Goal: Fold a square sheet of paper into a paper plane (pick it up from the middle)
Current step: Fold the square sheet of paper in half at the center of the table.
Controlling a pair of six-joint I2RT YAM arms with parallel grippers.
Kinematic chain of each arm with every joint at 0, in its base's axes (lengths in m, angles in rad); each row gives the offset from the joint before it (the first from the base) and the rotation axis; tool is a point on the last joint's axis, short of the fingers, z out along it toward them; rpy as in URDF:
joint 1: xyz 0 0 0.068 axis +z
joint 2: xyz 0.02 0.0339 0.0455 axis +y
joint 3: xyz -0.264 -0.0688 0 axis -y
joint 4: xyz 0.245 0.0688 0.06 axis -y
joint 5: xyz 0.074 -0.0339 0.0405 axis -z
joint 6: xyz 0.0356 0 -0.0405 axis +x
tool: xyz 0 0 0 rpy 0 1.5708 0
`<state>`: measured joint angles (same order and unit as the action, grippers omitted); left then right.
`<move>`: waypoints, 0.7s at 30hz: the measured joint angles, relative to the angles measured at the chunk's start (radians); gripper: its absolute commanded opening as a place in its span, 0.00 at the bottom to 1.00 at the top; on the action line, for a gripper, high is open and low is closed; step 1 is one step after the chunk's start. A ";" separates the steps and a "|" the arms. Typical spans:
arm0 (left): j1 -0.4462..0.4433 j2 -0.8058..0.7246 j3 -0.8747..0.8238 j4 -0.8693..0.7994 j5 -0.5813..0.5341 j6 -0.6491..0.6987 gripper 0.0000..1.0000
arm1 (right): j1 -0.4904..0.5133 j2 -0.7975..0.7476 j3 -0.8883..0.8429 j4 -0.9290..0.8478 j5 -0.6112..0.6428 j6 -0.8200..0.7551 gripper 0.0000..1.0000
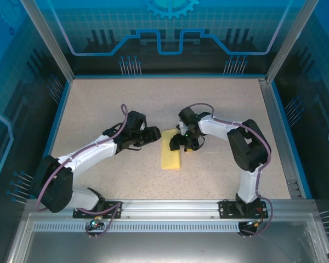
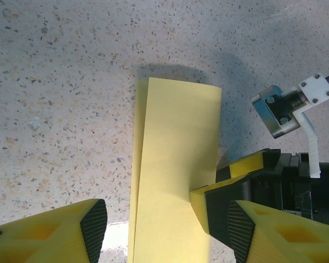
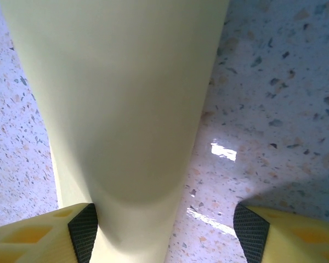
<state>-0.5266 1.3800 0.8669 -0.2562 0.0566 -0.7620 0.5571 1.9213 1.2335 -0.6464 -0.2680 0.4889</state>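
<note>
Right now the yellow sheet of paper [image 1: 171, 150] lies in the middle of the speckled table [image 1: 98, 104], between the two arms; it is folded into a long thin strip, and one layer peeks out a little along one long side; the left gripper [image 1: 155, 135] is high by the strip's far left corner; its fingers [image 2: 93, 224] are spread wide, one on each side of the strip, and they are not pinching it; the right gripper [image 1: 184, 144] is low on the other side of the strip, just across from the left one; its fingers [image 3: 82, 230] are spread too; one pad sits right beside the paper's edge and the other is well apart from it; from the right wrist the paper looks bent up a little.
</note>
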 measured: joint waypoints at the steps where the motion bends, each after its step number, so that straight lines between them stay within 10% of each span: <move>1: 0.000 0.000 0.000 0.000 0.000 0.000 0.64 | 0.001 0.004 0.005 -0.006 0.002 0.000 0.74; 21: 0.000 0.009 -0.013 0.012 0.000 -0.019 0.44 | 0.011 0.058 0.085 -0.088 0.019 0.034 0.80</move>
<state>-0.5266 1.3888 0.8543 -0.2443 0.0566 -0.7811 0.5686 1.9793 1.3182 -0.7341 -0.2485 0.5224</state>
